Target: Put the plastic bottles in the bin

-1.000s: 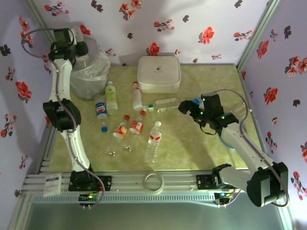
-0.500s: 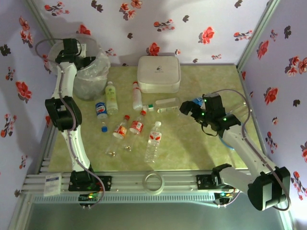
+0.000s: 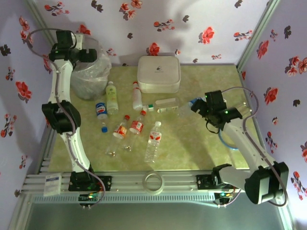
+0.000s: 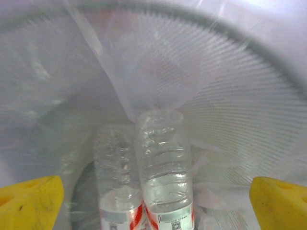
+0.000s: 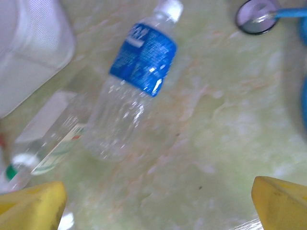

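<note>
From above, the left tool (image 3: 88, 54) is hanging over the bin (image 3: 91, 79), round, translucent and bag-lined, at the far left of the desk (image 3: 192, 148). Red-capped bottles (image 3: 136, 125) are lying loose mid-desk. At the left wrist, its yellow fingers (image 4: 29, 203) are standing spread above two clear ribbed bottles (image 4: 163, 163) inside the liner. At the right wrist, the right tool (image 5: 156, 203) is gaping over a blue-labelled bottle (image 5: 136, 79) lying sideways.

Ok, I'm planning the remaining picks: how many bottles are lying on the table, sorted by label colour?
Red-labelled bottles: 3
Blue-labelled bottles: 2
Pale green bottle: 1
Clear bottles with other labels: 2
Total: 8
</note>
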You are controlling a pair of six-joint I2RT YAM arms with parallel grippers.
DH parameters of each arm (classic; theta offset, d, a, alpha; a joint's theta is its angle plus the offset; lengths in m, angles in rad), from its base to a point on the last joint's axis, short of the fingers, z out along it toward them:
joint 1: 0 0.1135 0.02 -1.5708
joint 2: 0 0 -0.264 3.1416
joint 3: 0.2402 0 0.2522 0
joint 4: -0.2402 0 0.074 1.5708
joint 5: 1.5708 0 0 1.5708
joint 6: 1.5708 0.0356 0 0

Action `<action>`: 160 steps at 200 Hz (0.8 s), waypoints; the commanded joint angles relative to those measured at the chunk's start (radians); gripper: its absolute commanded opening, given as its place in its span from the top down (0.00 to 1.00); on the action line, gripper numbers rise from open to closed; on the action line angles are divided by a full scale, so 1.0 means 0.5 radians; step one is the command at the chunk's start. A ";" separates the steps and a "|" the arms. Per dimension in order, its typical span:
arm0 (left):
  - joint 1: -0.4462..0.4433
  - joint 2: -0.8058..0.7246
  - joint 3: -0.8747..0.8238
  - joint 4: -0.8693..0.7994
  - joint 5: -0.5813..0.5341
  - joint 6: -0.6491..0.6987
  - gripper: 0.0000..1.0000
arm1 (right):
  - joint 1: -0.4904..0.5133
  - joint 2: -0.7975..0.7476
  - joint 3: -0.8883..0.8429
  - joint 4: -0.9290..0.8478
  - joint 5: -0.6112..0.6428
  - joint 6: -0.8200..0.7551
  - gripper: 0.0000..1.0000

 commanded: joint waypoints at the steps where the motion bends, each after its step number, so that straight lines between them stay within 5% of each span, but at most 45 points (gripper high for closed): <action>1: -0.020 -0.322 0.046 0.030 -0.115 0.124 0.00 | -0.052 0.111 0.072 -0.039 0.156 0.041 0.01; 45: -0.027 -0.682 -0.135 0.075 -0.214 0.164 0.00 | -0.309 0.506 0.106 0.378 -0.087 0.159 0.01; 88: -0.056 -1.368 -0.987 0.398 -0.114 -0.150 0.00 | -0.376 0.998 0.363 0.612 -0.267 0.359 0.01; 121: -0.497 -1.913 -1.969 0.861 -0.056 -0.379 0.00 | -0.374 1.322 0.645 0.589 -0.395 0.418 0.01; 160: -0.860 -2.110 -2.599 0.988 -0.092 -0.725 0.00 | -0.375 1.536 0.766 0.521 -0.383 0.452 0.01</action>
